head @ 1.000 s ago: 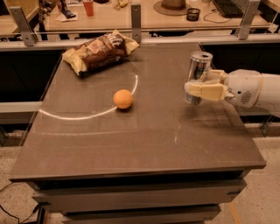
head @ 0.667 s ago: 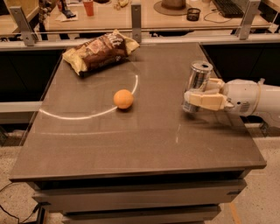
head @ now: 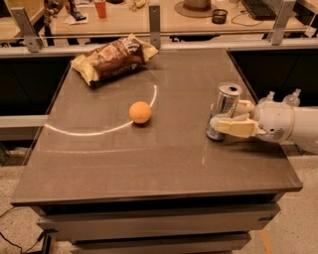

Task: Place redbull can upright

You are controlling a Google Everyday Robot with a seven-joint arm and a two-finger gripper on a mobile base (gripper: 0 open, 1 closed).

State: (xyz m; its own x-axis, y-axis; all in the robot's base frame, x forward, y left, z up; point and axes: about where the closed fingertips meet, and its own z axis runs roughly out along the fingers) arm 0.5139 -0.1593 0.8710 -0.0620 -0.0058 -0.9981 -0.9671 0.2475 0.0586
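Pincer (head: 226,116) clasps redbull can (head: 227,100), right of table (head: 174,154) — orange (head: 140,112), chip bag (head: 112,59) well apart.

Dark grey table (head: 149,163), wooden desk (head: 124,21) behind, speckled floor (head: 300,223).

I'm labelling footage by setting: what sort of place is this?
Probably a robotics lab or office: a test table marked with a white arc, desks behind with a keyboard, and the gripper, at the view's right, holding the redbull can.
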